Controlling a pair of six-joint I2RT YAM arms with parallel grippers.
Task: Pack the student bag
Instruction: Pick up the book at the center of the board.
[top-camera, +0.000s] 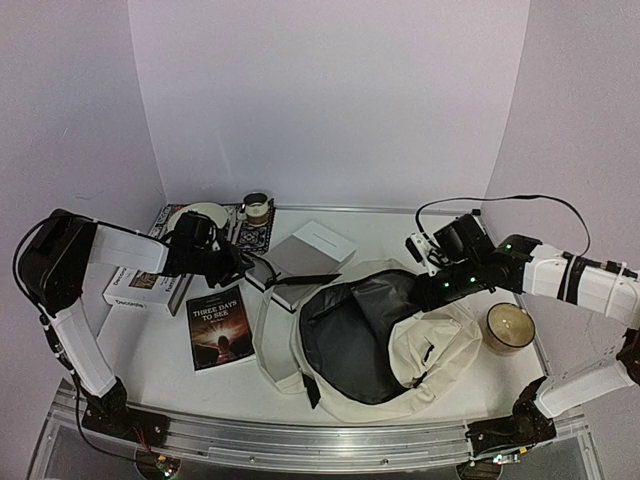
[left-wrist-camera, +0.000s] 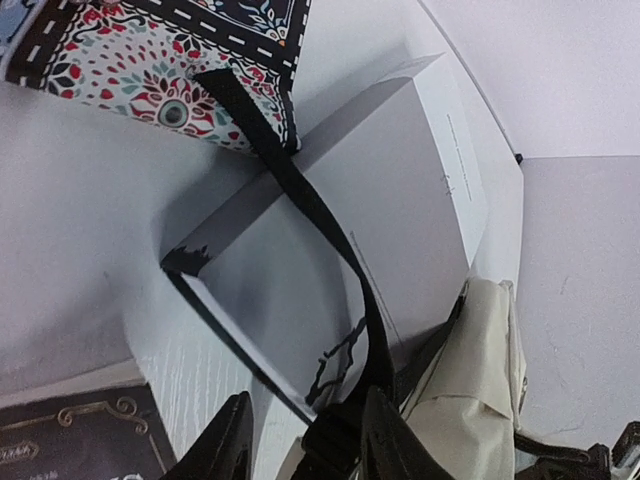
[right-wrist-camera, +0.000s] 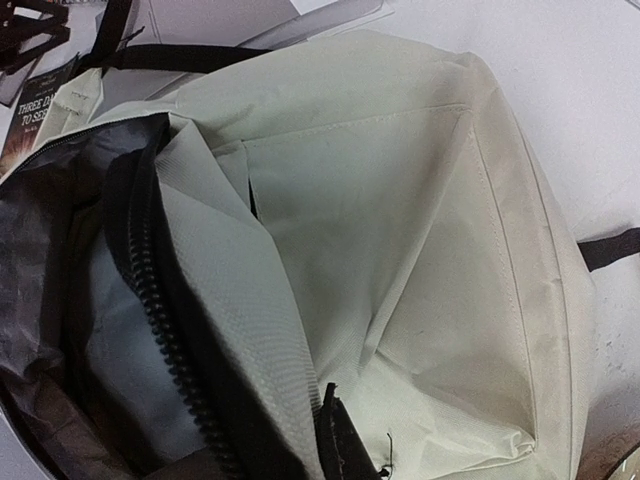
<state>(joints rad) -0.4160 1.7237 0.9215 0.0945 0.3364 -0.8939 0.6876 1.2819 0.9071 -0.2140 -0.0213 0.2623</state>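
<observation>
1. Two grippers work the student bag (top-camera: 440, 350), which lies on the table right of centre. Its mouth gapes toward the left arm.
2. The right gripper (top-camera: 428, 275) is pressed together at the far rim of the mouth. It appears to pinch the cream fabric and hold the opening up.
3. The left gripper (left-wrist-camera: 305, 445) is partly spread. A black strap (left-wrist-camera: 310, 210) lies between its jaws, with a gap showing on one side, so no clamp is evident.
4. Key relation: the bag lies to the right of the left gripper. The strap runs from the jaws diagonally away across the grey flat box (top-camera: 295, 258) toward the patterned placemat (left-wrist-camera: 150, 70). The left arm is the nearer arm to the strap, the box and the paperback book (top-camera: 220, 327).
5. Judgement: the strap probably has to be cleared off the box before the box can go in.
6. Materials:
   - Bag: soft woven cloth that creases, with dark slick lining and a coarse black zipper.
   - Box: rigid, smooth and thin, with square edges.
   - Strap: flat, limp webbing.
   - Bowl (top-camera: 510, 328): round, ceramic, just beside the bag's right flank.
</observation>
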